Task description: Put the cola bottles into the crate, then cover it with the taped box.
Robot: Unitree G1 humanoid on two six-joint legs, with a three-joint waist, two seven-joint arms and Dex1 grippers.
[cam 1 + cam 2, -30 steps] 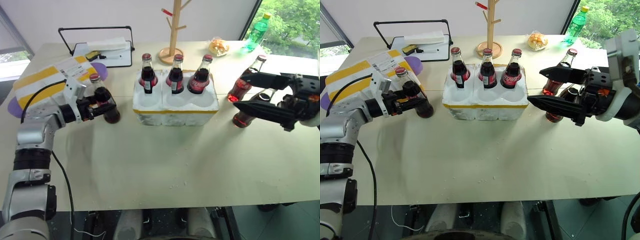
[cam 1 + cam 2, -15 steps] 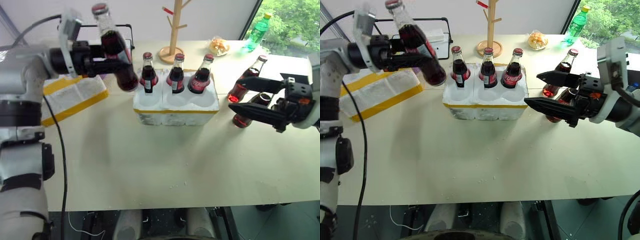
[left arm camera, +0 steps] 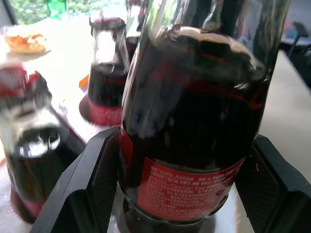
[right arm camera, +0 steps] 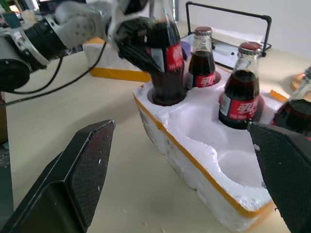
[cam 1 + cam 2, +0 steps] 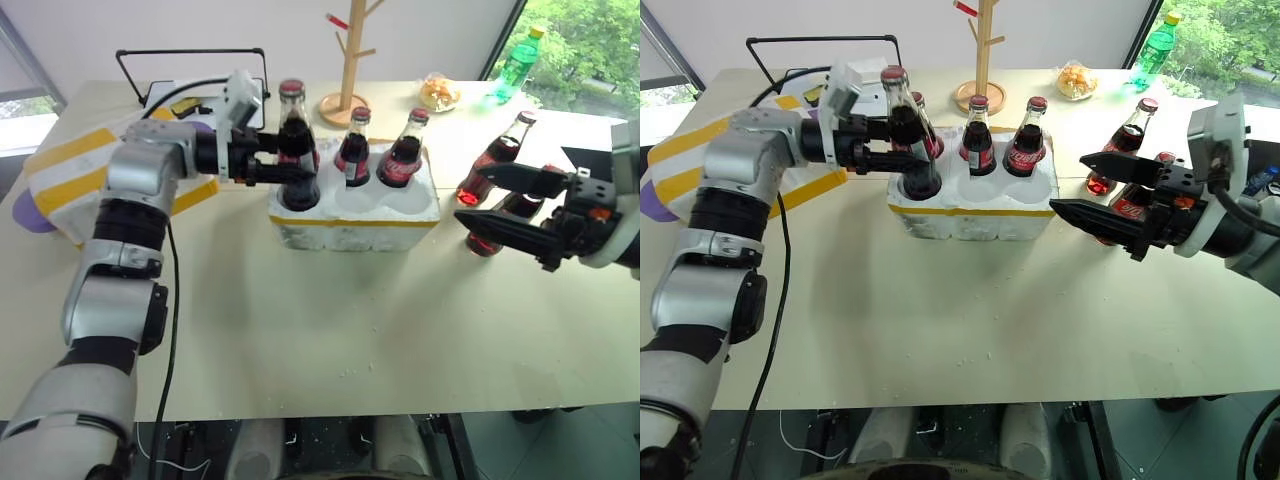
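My left gripper (image 5: 288, 166) is shut on a cola bottle (image 5: 296, 150), fingers (image 3: 92, 184) on either side of its red label. The bottle stands nearly upright with its base in the front-left well of the white crate (image 5: 350, 228). Three more cola bottles stand in the crate's back row, one (image 5: 352, 152) in the middle, one (image 5: 402, 155) at the right and one half hidden behind the held bottle. Two cola bottles (image 5: 492, 162) wait on the table right of the crate. My right gripper (image 5: 468, 193) hangs open in front of them. The taped box (image 5: 65, 180) lies behind my left arm.
A wooden peg stand (image 5: 348, 60) rises behind the crate. A black-handled tray (image 5: 200, 95) is at the back left, a snack plate (image 5: 437, 92) and a green plastic bottle (image 5: 515, 60) at the back right. A purple disc (image 5: 25, 215) peeks from under the box.
My left gripper lifted the cola bottle from the table beside the taped box, carried it right and set its base into the crate's front-left well. The right gripper stayed put.
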